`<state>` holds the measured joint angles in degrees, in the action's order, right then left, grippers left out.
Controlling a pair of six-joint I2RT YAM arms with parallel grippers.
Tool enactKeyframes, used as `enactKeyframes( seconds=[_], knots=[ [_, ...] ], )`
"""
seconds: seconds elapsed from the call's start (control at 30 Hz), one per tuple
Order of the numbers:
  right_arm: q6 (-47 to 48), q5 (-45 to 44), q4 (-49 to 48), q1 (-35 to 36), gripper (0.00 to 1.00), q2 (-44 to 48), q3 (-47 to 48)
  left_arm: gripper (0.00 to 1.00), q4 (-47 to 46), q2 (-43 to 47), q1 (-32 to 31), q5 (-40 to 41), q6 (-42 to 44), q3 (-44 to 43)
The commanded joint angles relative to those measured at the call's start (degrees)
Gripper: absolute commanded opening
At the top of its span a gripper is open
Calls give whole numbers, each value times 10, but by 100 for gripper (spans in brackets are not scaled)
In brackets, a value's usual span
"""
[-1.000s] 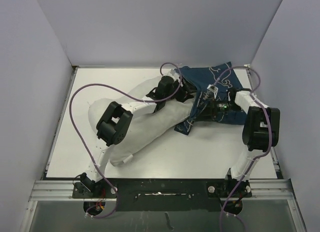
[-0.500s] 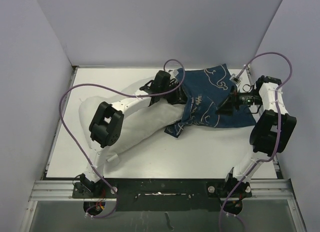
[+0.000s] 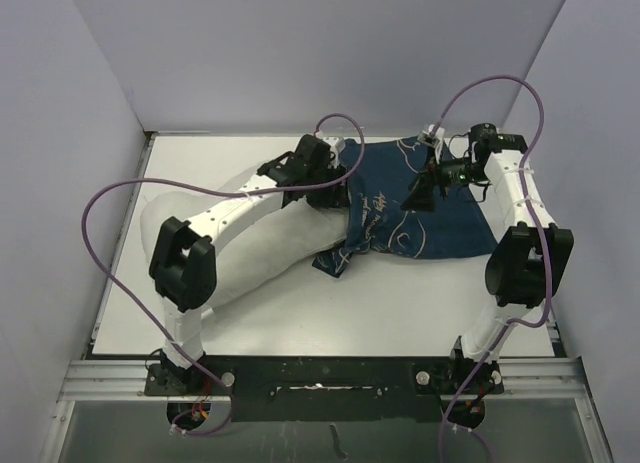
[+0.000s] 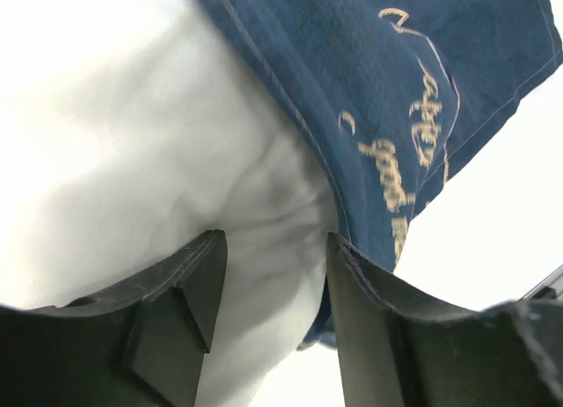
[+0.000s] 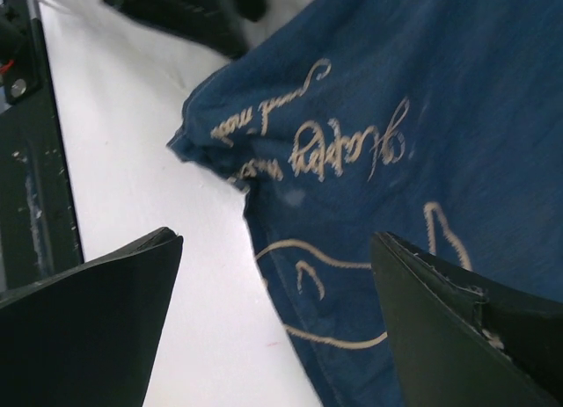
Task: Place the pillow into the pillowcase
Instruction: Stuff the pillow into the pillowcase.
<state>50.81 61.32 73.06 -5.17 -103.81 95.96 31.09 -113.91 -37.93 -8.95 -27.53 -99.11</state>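
Presently, left jaws straddle a fold of the pillow, whether clamped cannot be told; right jaws stand wide apart over the pillowcase, holding nothing.

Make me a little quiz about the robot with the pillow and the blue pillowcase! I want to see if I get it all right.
1. True or false: the pillow is all the way inside the pillowcase.
2. What is on the pillowcase? A: red stripes. B: cream drawings and curly writing. C: green dots.
3. Fill the gap: the gripper held open above the pillowcase, with nothing in it, is the ____ one.

Key:
1. False. A large part of the pillow sticks out on the table.
2. B.
3. Right: the right gripper.
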Motion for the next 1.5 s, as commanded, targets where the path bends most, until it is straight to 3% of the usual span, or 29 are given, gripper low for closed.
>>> enactKeyframes(
  seconds=[0.0,0.17,0.27,0.33,0.43,0.57,0.7,0.83,0.93,1.0,1.07,1.13,1.23,1.33,1.37,1.47],
  knots=[
    [-134,-17,-137,25,91,-2,59,51,1,124,4,24,73,43],
    [-210,-52,-190,63,90,-37,115,55,-69,223,37,-29,90,138],
    [-244,-83,-215,94,90,-61,150,70,-114,280,88,-38,93,190],
    [-267,-111,-228,118,89,-84,192,77,-148,284,153,-86,77,198],
    [-310,-172,-250,152,87,-129,254,85,-116,220,226,-117,86,127],
    [-360,-227,-289,183,86,-190,332,94,-50,96,244,-120,169,23],
    [-380,-272,-325,212,84,-232,376,95,21,-2,272,-185,185,-56],
    [-389,-305,-355,235,82,-256,390,95,20,-56,272,-269,177,-62],
    [-375,-353,-362,248,76,-287,405,83,12,-82,269,-309,165,-63],
    [-360,-378,-361,250,66,-301,407,55,-3,-96,269,-340,149,-64],
    [-349,-380,-354,248,44,-305,401,23,-21,-108,266,-387,135,-71],
    [-337,-366,-343,245,20,-294,388,3,-51,-109,256,-414,132,-74],
    [-327,-324,-335,238,1,-259,363,0,-126,-82,233,-434,143,-51],
    [-341,-246,-367,217,0,-183,300,0,-245,-34,208,-454,180,-4],
    [-359,-145,-417,186,0,-100,197,0,-305,12,186,-455,252,41],
    [-353,-72,-461,153,0,7,51,0,-363,87,139,-414,345,124]
  ],
)
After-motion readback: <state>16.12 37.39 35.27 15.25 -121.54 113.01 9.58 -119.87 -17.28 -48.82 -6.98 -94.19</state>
